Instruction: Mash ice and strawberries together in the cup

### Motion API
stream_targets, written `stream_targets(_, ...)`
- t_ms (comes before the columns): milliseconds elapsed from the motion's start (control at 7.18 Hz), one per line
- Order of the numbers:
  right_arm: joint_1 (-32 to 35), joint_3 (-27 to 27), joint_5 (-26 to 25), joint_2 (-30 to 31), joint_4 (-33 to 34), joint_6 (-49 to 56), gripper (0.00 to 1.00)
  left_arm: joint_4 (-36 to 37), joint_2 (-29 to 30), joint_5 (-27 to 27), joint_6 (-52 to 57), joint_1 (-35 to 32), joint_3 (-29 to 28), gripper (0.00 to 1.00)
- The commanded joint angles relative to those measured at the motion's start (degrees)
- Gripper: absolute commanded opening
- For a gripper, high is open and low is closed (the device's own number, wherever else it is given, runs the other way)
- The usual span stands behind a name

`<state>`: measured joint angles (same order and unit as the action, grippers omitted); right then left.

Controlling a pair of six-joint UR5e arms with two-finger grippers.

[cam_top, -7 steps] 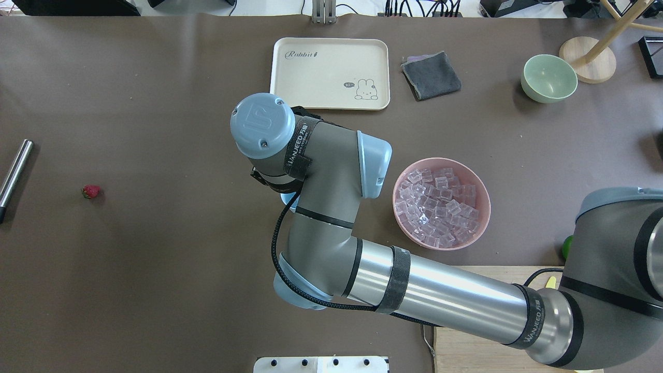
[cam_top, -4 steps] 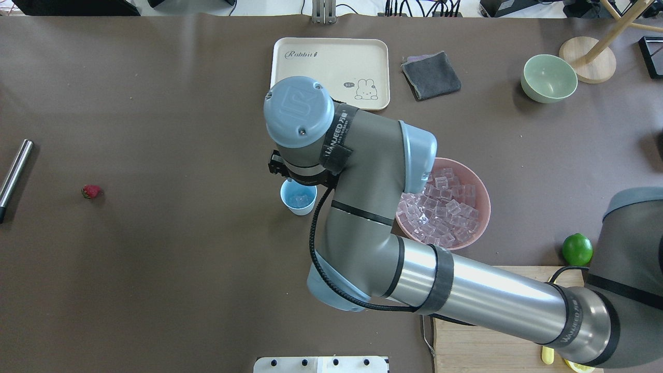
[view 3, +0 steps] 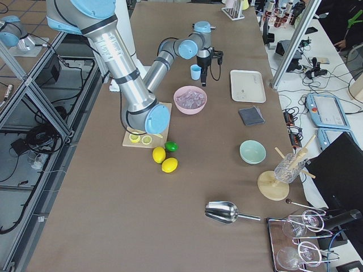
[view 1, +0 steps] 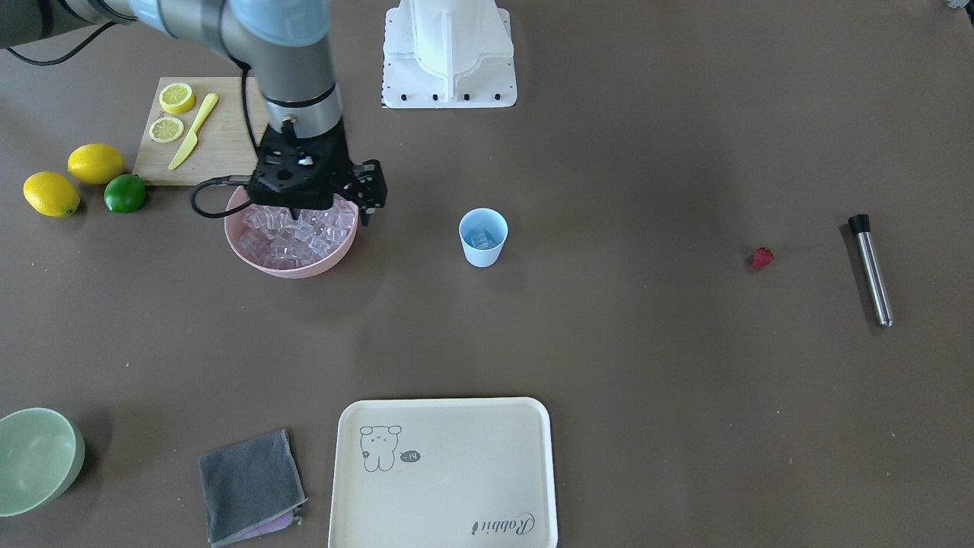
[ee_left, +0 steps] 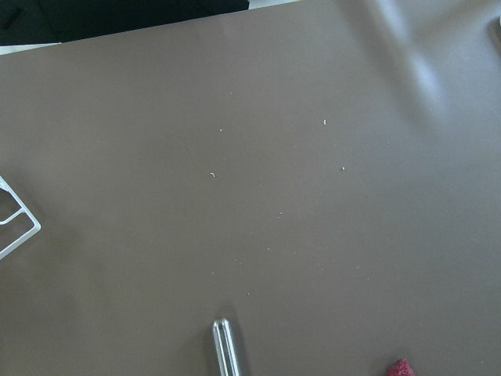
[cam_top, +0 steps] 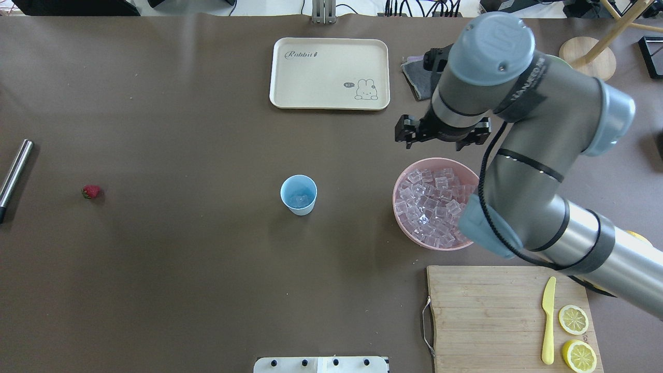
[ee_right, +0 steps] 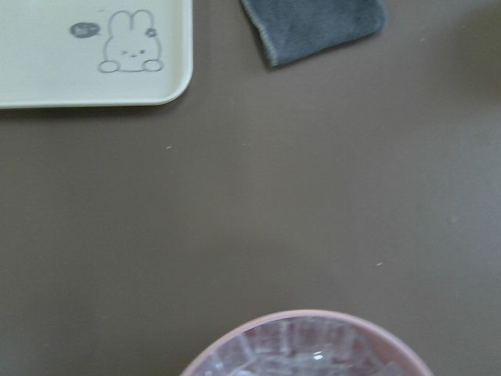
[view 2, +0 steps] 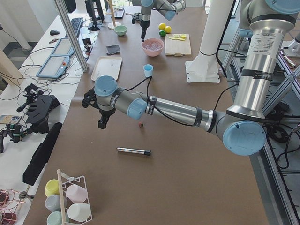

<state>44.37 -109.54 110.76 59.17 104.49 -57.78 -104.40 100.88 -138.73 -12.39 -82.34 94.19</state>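
The pale blue cup point(cam_top: 299, 194) stands mid-table with a few ice cubes point(view 1: 481, 240) in it. More ice point(cam_top: 432, 207) fills the pink bowl point(view 1: 289, 268) to its right in the overhead view. The strawberry point(cam_top: 91, 191) lies far left on the table, near a steel muddler point(cam_top: 14, 173); both also show in the left wrist view, the strawberry point(ee_left: 399, 368) and the muddler point(ee_left: 225, 348). My right gripper point(view 1: 294, 207) hangs over the pink bowl's far rim; its jaws stand wide open. My left gripper point(view 2: 101, 124) hovers near the table's left end, above bare table; it is wide open.
A cream tray point(cam_top: 329, 73), a grey cloth point(view 1: 251, 487) and a green bowl point(view 1: 38, 457) sit along the far side. A cutting board point(cam_top: 507, 316) with lemon slices and a yellow knife lies near the robot, with lemons and a lime point(view 1: 125, 193) beside it.
My right arm has swung right, from over the cup to over the pink bowl's far rim. The cup now stands uncovered with ice in it.
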Motion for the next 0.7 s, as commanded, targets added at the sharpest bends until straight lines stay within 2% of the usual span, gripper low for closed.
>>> stream_targets(0,10.2,-0.2,5.3,8.1,-3.5,16.2,0.99,0.0,-0.3,7.5,-6.9,7.6,3.6,0.99)
stream_targets(279,16.4,0.5,10.3,12.8,-8.0,29.2,0.99,-0.7,-5.4,7.5,-7.4,11.1,5.1,0.99)
stream_targets(557,21.8,0.8,14.5,12.4,-8.7,36.8,0.99,-9.4,-11.5,7.4,-7.4,13.2,4.5,0.99)
